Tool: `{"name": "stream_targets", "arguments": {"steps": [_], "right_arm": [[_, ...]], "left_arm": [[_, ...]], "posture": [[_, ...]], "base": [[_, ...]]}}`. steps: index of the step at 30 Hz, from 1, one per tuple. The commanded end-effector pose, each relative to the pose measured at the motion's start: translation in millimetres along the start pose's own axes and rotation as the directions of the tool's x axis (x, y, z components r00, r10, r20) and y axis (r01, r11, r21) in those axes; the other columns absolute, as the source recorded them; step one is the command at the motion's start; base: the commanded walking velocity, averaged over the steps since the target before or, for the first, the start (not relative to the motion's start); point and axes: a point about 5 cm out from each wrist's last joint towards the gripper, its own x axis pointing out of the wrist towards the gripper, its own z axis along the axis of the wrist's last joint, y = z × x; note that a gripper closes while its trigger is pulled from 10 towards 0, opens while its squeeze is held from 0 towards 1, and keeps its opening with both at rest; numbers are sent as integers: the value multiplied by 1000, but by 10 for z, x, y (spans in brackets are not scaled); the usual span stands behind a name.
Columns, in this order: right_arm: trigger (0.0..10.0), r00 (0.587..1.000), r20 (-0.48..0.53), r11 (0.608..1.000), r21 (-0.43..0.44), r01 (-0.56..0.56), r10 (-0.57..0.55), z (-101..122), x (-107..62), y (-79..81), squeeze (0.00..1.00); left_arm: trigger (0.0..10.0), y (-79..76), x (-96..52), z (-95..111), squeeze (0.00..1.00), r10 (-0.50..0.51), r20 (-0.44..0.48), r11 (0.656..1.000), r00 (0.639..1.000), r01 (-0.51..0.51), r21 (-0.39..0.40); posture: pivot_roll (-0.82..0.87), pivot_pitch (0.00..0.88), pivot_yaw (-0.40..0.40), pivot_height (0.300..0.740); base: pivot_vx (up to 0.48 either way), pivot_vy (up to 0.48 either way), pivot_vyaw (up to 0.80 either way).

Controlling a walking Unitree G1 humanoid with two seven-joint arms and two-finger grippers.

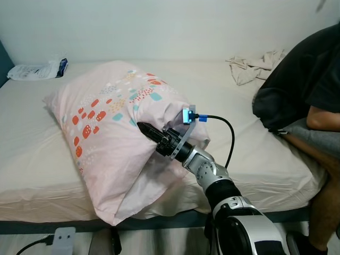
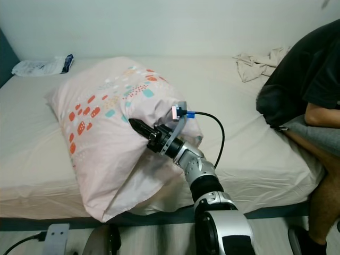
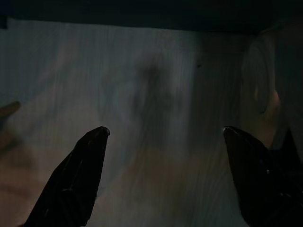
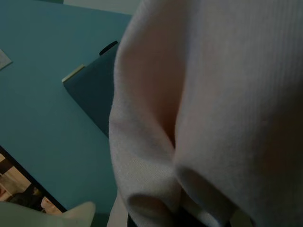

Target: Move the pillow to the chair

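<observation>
Pillow: You had a large pale pink pillow point(image 1: 114, 133) with scattered red, orange and teal marks, standing tilted on the near part of the bed point(image 1: 32, 159). Its lower corner hung over the bed's front edge and its case was bunched into folds on the side facing you.

Right arm: Your silver arm rose from the lower right and reached up and to the left, wrist bent toward the pillow. A small camera block with a blue light and a black cable point(image 1: 226, 130) sat on top of the wrist.

Right gripper: The right gripper point(image 1: 146, 131) had its black fingers pressed together into the pillow's front face, and the pink cloth was gathered around them. In the right wrist view, folds of pink fabric point(image 4: 208, 118) lay right against the lens, so you were pinching the pillow's cover.

Pillow against gripper: The pillow was touching the fingers, with most of its bulk to the left of the wrist and above it.

Left gripper: In the left wrist view, the left gripper point(image 3: 165, 137) showed two black fingertips point(image 3: 85, 161) spread well apart in the dark, with nothing between them.

Bed: A white packet point(image 1: 37, 69) lay at the far left corner, and crumpled beige cloth point(image 1: 255, 66) at the far right.

Person: Someone in a dark top point(image 1: 308, 69) sat on the bed's right edge, well apart from the pillow.
</observation>
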Motion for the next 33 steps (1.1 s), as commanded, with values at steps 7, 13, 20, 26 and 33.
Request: {"name": "stream_targets", "arguments": {"steps": [7, 13, 20, 26, 33], "right_arm": [[10000, 999, 14, 999, 34, -30, 29, -120, 110, 86, 0], [10000, 1000, 1, 999, 45, -5, 5, -187, 90, 69, 0], [10000, 1000, -7, 999, 42, 14, -14, -197, 75, 51, 0], [10000, 977, -83, 979, -73, 189, -195, -312, 21, -59, 0], [10000, 977, -104, 982, -23, 185, -187, -412, -97, -92, 0]], "left_arm": [[10000, -119, -15, -43, 0, -58, -22, 998, 998, 57, -7], [10000, -283, -43, -87, 0, -105, -40, 994, 994, 105, 10], [10000, -324, -55, -118, 0, -118, -54, 993, 992, 118, 11], [10000, -296, -57, -144, 0, -108, -69, 994, 992, 109, 1], [10000, -298, -58, -147, 0, -110, -70, 994, 991, 110, 1]], "posture": [[4, 31, -14, 442], [4, 34, -13, 466], [1, 36, -13, 490], [1, 37, -17, 510], [1, 39, -15, 525]], "base": [[0, 0, 0], [0, 0, 0], [0, 0, 0], [0, 0, 0], [0, 0, 0]]}}
